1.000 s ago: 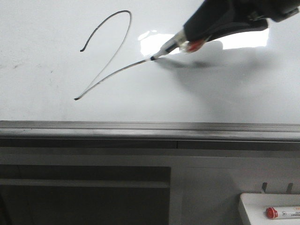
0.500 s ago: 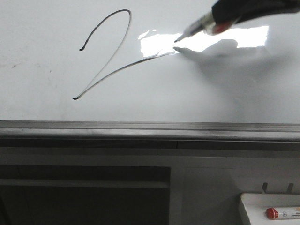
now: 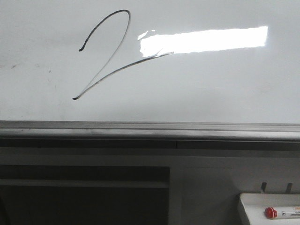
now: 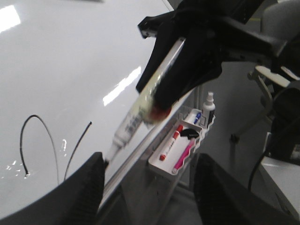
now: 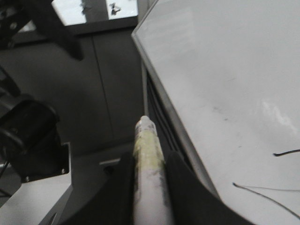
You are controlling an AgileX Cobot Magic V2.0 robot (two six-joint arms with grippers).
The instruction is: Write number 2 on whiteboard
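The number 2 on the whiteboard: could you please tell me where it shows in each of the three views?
Front view: the number 2 fills the upper left of the whiteboard.
Left wrist view: only two of its strokes show, at lower left.
Right wrist view: only two stroke ends show, at the lower right edge.
Shared landmark: the whiteboard's lower edge rail.

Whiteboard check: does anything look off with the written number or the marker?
Nothing is damaged or spilled. The 2 on the whiteboard is slanted, and its tail fades into the glare. The right gripper holds the marker off the board.
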